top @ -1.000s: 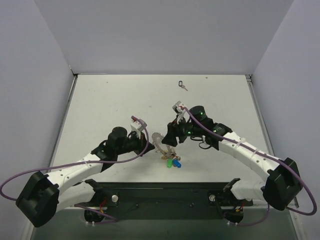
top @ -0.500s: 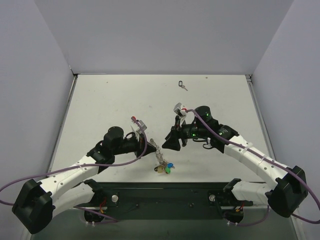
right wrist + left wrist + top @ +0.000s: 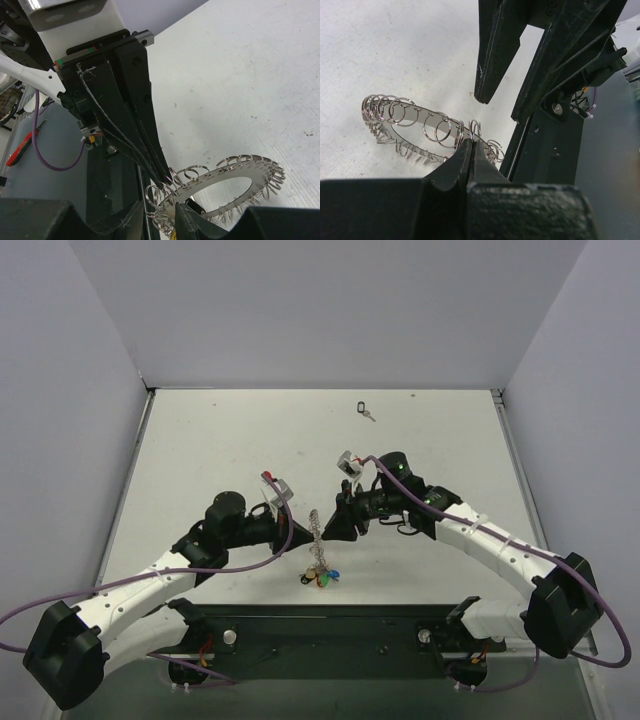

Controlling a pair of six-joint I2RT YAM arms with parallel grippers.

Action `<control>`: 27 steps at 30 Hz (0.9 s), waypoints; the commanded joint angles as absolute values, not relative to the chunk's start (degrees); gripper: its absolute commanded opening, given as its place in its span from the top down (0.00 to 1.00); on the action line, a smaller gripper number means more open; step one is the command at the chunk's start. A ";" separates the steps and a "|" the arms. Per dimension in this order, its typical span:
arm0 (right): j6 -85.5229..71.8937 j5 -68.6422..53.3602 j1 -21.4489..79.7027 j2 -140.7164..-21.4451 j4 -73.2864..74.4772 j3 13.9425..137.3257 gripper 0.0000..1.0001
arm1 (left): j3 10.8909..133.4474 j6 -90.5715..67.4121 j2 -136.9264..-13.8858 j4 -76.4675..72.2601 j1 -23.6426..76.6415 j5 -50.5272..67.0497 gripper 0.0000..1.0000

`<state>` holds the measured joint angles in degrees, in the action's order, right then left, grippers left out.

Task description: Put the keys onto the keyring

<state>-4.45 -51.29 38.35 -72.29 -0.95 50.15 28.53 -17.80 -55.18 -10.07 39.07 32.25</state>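
Observation:
The keyring (image 3: 315,528), a flat silvery ring rimmed with many small split rings, hangs between my two grippers above the table. My left gripper (image 3: 298,531) is shut on its rim, as the left wrist view (image 3: 471,145) shows, with the ring (image 3: 415,117) stretching away to the left. My right gripper (image 3: 331,524) is open; its fingers (image 3: 197,220) are still just short of the ring's near edge (image 3: 225,181) beside the left gripper's tips. Several coloured keys (image 3: 319,577) dangle from the ring's lower edge. A black key (image 3: 364,409) lies alone at the far side of the table.
The black base plate (image 3: 330,632) of the arms runs along the near edge. Purple cables (image 3: 285,540) loop off both arms. Grey walls (image 3: 60,440) close in the table on the left, right and back.
The right gripper has moved toward the near side and closer to the left gripper and the ring. The ring turned more upright, and the hanging keys swung left and nearer the base plate.

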 commanded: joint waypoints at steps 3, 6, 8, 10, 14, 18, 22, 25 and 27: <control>-4.04 -50.89 39.02 -73.30 -3.42 50.63 0.67 | 31.90 -18.63 -54.67 -15.03 39.37 34.54 1.00; -5.01 -50.97 39.02 -73.30 -5.53 50.01 0.66 | 31.82 -18.89 -55.02 -15.55 39.37 35.07 1.00; -6.06 -51.33 39.11 -73.39 -7.29 49.83 0.66 | 31.90 -18.90 -55.19 -15.99 39.37 35.59 1.00; -6.50 -51.68 39.29 -73.65 -8.43 49.83 0.66 | 31.82 -18.81 -55.37 -16.08 39.46 35.86 1.00; -6.68 -52.56 39.81 -74.53 -8.61 50.45 0.66 | 31.99 -18.81 -55.46 -16.43 39.46 35.95 1.00; -6.24 -53.26 40.34 -74.71 -8.35 50.36 0.66 | 32.34 -18.63 -55.72 -16.70 39.46 35.86 1.00; -5.63 -53.53 40.52 -74.62 -7.65 50.27 0.65 | 32.43 -19.07 -56.07 -17.58 39.46 36.47 1.00; -5.71 -53.53 40.52 -74.79 -7.65 50.36 0.67 | 32.34 -19.25 -56.25 -18.02 39.46 36.65 1.00; -5.63 -53.79 40.60 -74.97 -7.56 50.62 0.69 | 32.34 -19.51 -56.34 -18.19 39.46 36.91 1.00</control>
